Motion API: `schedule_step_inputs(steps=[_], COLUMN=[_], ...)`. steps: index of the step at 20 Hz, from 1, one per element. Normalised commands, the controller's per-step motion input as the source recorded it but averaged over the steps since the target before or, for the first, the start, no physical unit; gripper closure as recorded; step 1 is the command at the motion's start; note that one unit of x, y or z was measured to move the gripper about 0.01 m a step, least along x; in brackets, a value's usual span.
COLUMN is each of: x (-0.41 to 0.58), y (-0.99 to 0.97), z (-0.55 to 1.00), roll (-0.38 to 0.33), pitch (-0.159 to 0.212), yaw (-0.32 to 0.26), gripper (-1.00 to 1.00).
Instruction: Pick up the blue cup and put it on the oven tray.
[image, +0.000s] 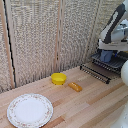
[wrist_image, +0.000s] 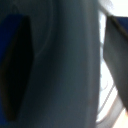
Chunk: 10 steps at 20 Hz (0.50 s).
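In the exterior view the blue cup (image: 105, 58) shows as a small blue patch under the arm's white hand, just above the back part of the oven tray (image: 96, 73), a dark wire rack of parallel bars. My gripper (image: 107, 54) is opening around the cup. Whether the cup rests on the bars or hangs just over them cannot be told. The wrist view is blurred. The cup's pale blue-grey wall (wrist_image: 65, 65) fills the picture, with one dark finger (wrist_image: 15, 65) on one side and the other finger (wrist_image: 118, 60) on the opposite side.
A yellow bowl (image: 58, 78) and a small orange object (image: 75, 86) lie on the wooden table (image: 95, 107). A round white patterned plate (image: 30, 110) sits at the exterior view's front left. Slatted blinds (image: 40, 35) stand behind. A white rounded object (image: 124, 72) is at the right edge.
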Motion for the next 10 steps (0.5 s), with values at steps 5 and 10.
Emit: schedule_step_inputs(steps=[5, 10], x=[0.065, 0.169], y=[-0.03, 0.0], z=[0.76, 0.65], roll=[0.033, 0.005], pitch=[0.001, 0.008], yaw=[-0.028, -0.048], gripper=[-1.0, -1.0])
